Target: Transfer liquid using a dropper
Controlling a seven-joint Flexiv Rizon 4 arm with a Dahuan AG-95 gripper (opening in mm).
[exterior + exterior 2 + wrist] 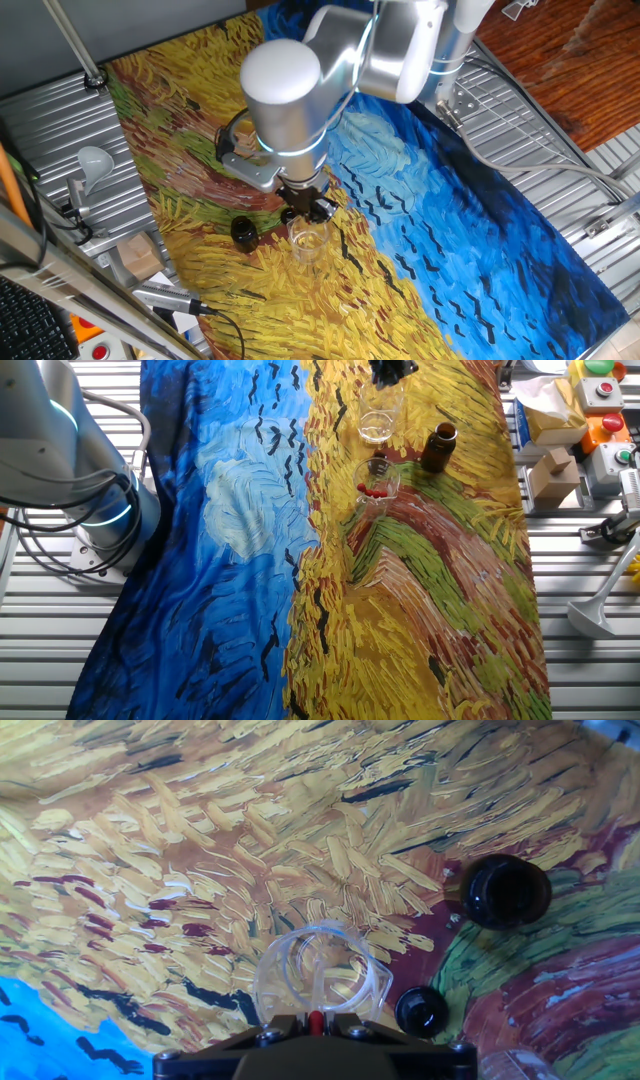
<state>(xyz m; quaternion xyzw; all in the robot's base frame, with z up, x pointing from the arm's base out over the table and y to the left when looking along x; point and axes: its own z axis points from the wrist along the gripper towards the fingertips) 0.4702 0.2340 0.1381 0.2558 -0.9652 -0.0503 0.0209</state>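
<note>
My gripper (pixel 316 1017) is shut on the red bulb of the dropper (pixel 319 986), whose thin clear tube points down into an empty-looking clear glass (pixel 318 970) directly below. From the side, the gripper (pixel 308 207) hangs just above this glass (pixel 308 243). In the other fixed view the gripper (pixel 393 368) is cut off by the top edge, over the same glass (pixel 380 415). A second glass (pixel 377 485) holds several red-bulbed droppers. An open dark bottle (pixel 510 890) stands to the right of the glass.
A small black cap (pixel 422 1010) lies between glass and bottle (pixel 438 447). The painted cloth (pixel 250 540) covers the table. Boxes and coloured buttons (pixel 600 400) sit on the metal rim (pixel 40 140), beside a white scoop (pixel 92 160).
</note>
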